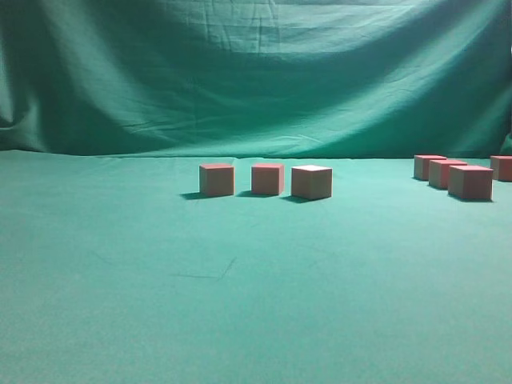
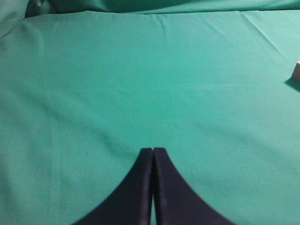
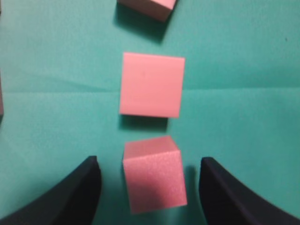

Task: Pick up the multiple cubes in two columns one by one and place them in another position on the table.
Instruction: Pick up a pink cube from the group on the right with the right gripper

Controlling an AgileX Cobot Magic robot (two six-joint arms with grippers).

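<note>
Pink cubes stand on the green table (image 1: 240,304). Three form a row at mid-table: left (image 1: 217,179), middle (image 1: 267,178), right (image 1: 311,182). Several more are grouped at the far right, the nearest one (image 1: 470,182) in front. In the right wrist view my right gripper (image 3: 150,164) is open around one cube (image 3: 153,176), with a gap on each side. A second cube (image 3: 151,84) lies just beyond it and a third (image 3: 147,5) at the top edge. My left gripper (image 2: 153,151) is shut and empty over bare cloth. Neither gripper shows in the exterior view.
The same green cloth hangs as a backdrop (image 1: 256,72) behind the table. A cube's corner (image 2: 296,71) shows at the right edge of the left wrist view. A sliver of another cube (image 3: 1,101) sits at the left edge of the right wrist view.
</note>
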